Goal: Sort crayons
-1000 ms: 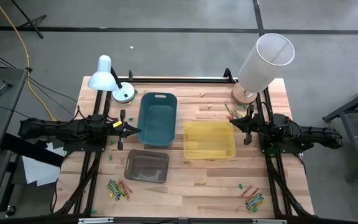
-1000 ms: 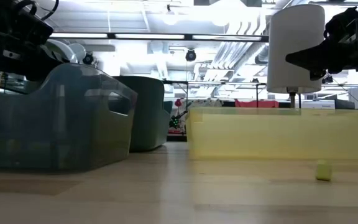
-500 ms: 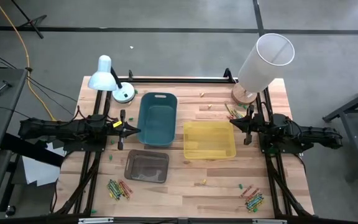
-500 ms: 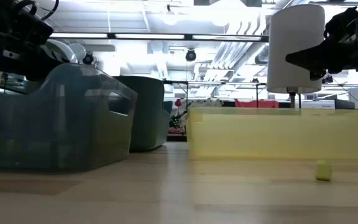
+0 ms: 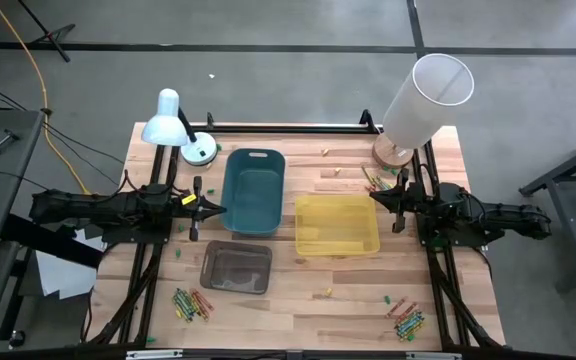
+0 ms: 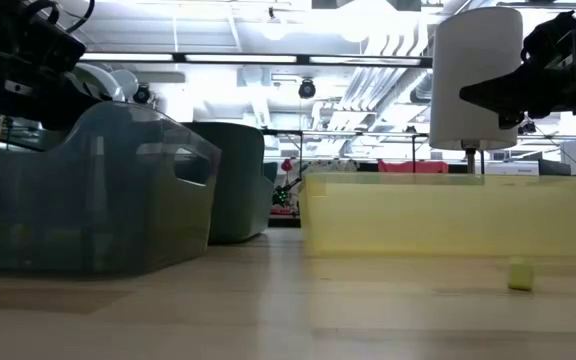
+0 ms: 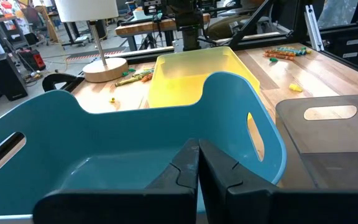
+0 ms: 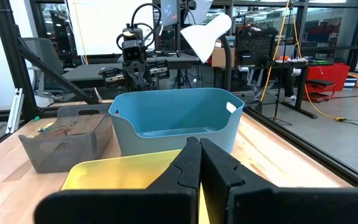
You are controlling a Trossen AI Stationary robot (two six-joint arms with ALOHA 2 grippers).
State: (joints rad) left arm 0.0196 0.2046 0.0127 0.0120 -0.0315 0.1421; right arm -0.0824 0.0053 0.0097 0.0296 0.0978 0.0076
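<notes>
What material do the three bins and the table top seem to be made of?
Blue bin: likely opaque plastic, smooth, with moulded handle slots. Yellow bin: likely translucent plastic, since the table shows through it. Grey bin: probably smoky translucent plastic. Table top: looks like pale wood, with visible plank strips and grain.

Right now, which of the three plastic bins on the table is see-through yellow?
The translucent yellow rectangular plastic bin, just ahead of the right gripper. The deep teal plastic bin and the smoky grey plastic bin sit nearer the left arm.
</notes>
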